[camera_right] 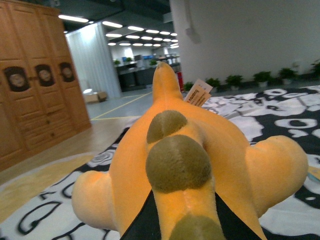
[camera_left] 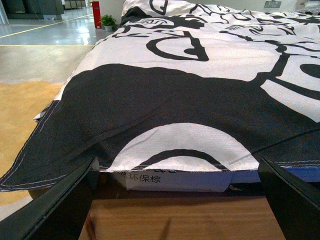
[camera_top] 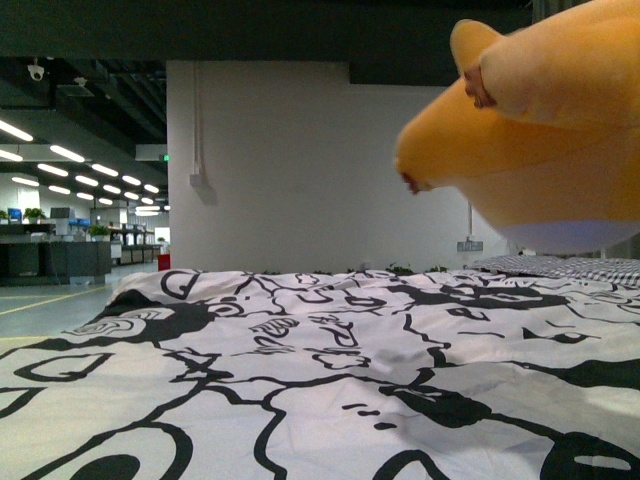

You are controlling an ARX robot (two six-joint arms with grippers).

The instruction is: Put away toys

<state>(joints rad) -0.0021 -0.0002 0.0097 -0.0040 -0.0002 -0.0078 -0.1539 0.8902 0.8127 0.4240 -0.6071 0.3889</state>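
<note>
Plush toy (camera_right: pixel 235 150) soft, rounded, orange-yellow

We look across a bed (camera_left: pixel 175 181) under a black-and-white cartoon-print cover (camera_top: pixel 300 400), with a plain white wall (camera_top: pixel 300 160) behind. To one side, glossy grey floor (camera_top: pixel 50 305) runs beneath rows of ceiling strip lights (camera_top: pixel 52 170) (all lit). A tall wooden wardrobe (camera_right: pixel 35 90) stands nearby, and potted plants (camera_right: pixel 234 80) line the wall's foot.
</note>
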